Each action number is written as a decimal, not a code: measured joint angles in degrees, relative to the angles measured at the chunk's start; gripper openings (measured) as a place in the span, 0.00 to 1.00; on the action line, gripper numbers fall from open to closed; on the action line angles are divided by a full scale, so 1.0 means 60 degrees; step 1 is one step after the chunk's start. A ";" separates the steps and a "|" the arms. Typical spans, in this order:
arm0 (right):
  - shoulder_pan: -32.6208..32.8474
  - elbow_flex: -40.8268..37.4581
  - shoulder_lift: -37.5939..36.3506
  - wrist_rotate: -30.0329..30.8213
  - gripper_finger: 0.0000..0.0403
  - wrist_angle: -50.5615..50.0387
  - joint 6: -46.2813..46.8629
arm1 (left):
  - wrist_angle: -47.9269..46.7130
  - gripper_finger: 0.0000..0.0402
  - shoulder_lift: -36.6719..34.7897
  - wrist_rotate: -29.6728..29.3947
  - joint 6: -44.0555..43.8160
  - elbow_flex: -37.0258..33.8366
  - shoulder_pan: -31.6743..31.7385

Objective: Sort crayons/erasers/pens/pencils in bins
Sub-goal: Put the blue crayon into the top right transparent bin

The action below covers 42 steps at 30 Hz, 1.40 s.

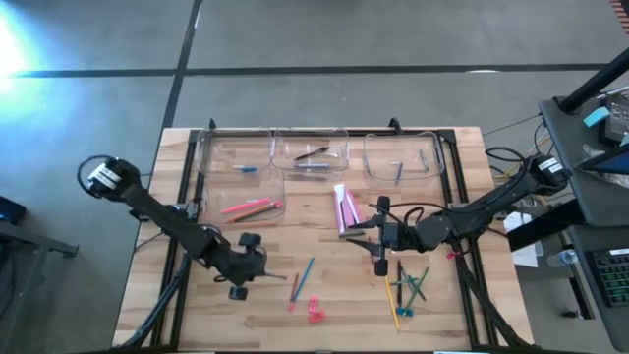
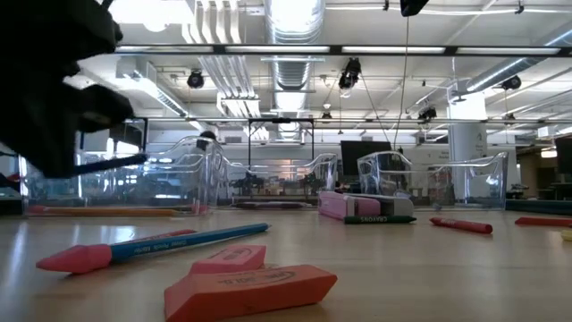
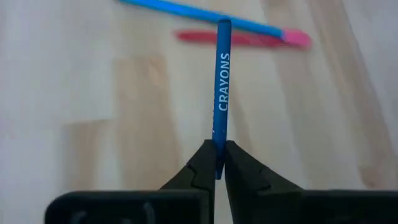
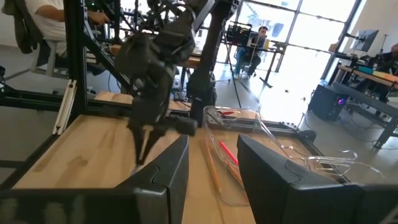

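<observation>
Sorting partly done: four clear plastic rectangular bins (image 1: 239,154) at table's far edge already hold some sticks; several thin coloured sticks (image 1: 408,287) and two stubby pink-red erasers (image 1: 314,313) left loose on wooden tabletop (image 1: 324,246). Left gripper (image 3: 216,163) clamped on slim blue crayon (image 3: 221,87), raised above front-left of table, near blue pencil with pink tip (image 3: 205,15). Right gripper (image 1: 381,236) parked mid-table, fingers parted, nothing held, just beside pink crayon box (image 1: 347,208). Path to bins judged unobstructed.
</observation>
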 joint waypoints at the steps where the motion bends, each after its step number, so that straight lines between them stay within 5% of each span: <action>1: 0.0000 0.0000 0.0000 0.0000 0.32 0.0004 -0.0004 | -0.0055 0.01 -0.0179 -0.0299 0.0026 -0.0010 0.0003; 9: 0.0000 -0.0004 0.0105 -0.0017 0.32 0.0071 -0.0027 | 0.2428 0.00 -0.1616 -0.2448 0.1949 -0.0057 0.0227; 18: -0.0387 -0.0007 0.0963 -0.0756 0.32 0.1427 -0.0033 | 0.5138 0.00 -0.2198 -0.2365 0.3920 -0.0094 0.1364; 26: -0.1210 0.0062 0.2120 -0.1847 0.36 0.3464 0.0223 | 0.6708 0.00 -0.1796 -0.1748 0.4219 -0.0094 0.1995; 35: -0.1503 0.1302 0.3005 -0.2142 0.57 0.3490 0.0548 | 0.6969 0.00 -0.1605 -0.1701 0.4213 -0.0086 0.2076; 42: -0.1501 0.2413 0.3957 -0.2364 0.61 0.3386 0.0301 | 0.6974 0.00 -0.1610 -0.1701 0.4213 -0.0086 0.2141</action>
